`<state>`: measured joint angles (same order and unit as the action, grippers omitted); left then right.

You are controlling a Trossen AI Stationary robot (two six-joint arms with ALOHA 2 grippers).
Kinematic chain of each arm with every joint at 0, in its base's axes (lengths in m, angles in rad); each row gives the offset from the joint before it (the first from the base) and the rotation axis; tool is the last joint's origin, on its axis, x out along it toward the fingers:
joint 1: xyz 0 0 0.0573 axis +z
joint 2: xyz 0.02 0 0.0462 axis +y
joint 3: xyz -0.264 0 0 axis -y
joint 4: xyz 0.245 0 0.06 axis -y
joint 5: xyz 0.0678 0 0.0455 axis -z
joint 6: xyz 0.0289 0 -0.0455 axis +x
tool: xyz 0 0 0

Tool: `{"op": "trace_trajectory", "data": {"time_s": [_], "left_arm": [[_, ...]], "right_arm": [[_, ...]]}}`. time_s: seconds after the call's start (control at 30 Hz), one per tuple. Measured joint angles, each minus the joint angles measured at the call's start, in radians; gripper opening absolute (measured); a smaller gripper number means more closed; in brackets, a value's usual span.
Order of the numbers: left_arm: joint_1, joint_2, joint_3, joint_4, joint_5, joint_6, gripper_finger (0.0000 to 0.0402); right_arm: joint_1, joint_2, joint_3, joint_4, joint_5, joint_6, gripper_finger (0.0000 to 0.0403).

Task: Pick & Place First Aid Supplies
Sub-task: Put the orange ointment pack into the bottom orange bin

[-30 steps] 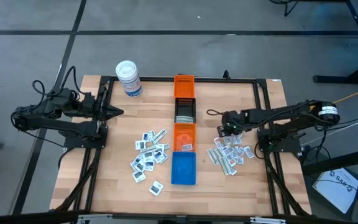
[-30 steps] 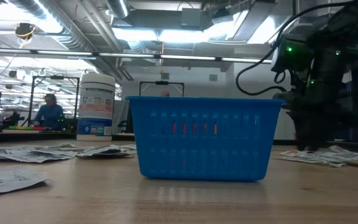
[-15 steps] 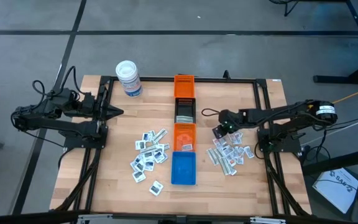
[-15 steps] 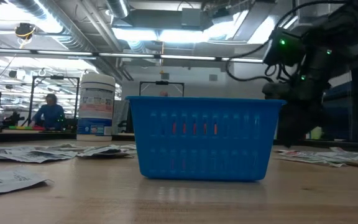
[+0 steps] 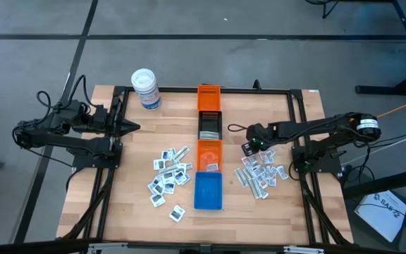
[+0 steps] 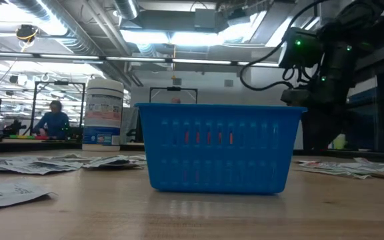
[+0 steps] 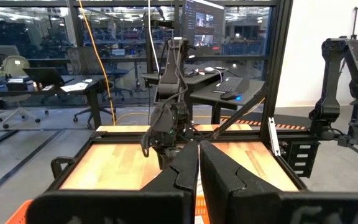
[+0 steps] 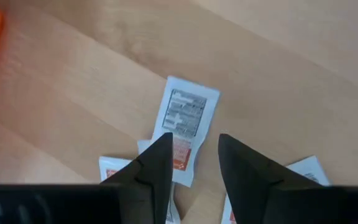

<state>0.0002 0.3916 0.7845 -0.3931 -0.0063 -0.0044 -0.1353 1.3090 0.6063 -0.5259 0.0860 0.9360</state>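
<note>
1. Labels: the white tub (image 5: 146,89) at the table's far left carries a blue-printed label, seen side-on in the low view (image 6: 103,112); its wording is too small to read. The white packet (image 8: 186,135) under the right wrist camera has a block of black print above red print, also unreadable.
2. The right gripper (image 5: 247,147) hovers just right of the bin row, over the far left edge of the right-hand scatter of first aid supplies (image 5: 261,172). The right wrist view shows its fingers (image 8: 156,163) apart, straddling that packet with nothing between them.
3. The left gripper (image 5: 134,128) waits at the table's left edge, its fingers (image 7: 182,167) pressed together.
4. A second scatter of packets (image 5: 169,176) lies left of the blue bin (image 5: 208,190).
5. From above, the bins run in a line: orange bin (image 5: 208,97), black bin (image 5: 209,125), second orange bin (image 5: 209,155), then blue.
6. Only the low view shows the blue bin's slotted wall (image 6: 219,150), and a person (image 6: 51,119) far behind.
7. Only the left wrist view shows the right arm (image 7: 166,127) face-on.
</note>
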Motion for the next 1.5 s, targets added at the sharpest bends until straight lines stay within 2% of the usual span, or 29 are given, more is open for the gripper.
{"op": "trace_trajectory", "data": {"time_s": [0.13, 0.4, 0.73, 1.5], "left_arm": [[0.0, 0.0, 0.0, 0.0, 0.0, 0.0, 0.0009], [0.0, 0.0, 0.0, 0.0, 0.0, 0.0, 0.0012], [0.0, 0.0, 0.0, 0.0, 0.0, 0.0, 0.0008], [0.0, 0.0, 0.0, 0.0, 0.0, 0.0, 0.0012]], "right_arm": [[0.003, 0.023, 0.0, -0.001, -0.015, 0.046, 0.013], [0.003, 0.039, -0.008, -0.008, -0.124, 0.141, 0.013], [0.003, 0.039, -0.008, -0.034, -0.136, 0.237, 0.013], [-0.002, 0.081, -0.01, 0.112, -0.143, 0.192, 0.013]]}}
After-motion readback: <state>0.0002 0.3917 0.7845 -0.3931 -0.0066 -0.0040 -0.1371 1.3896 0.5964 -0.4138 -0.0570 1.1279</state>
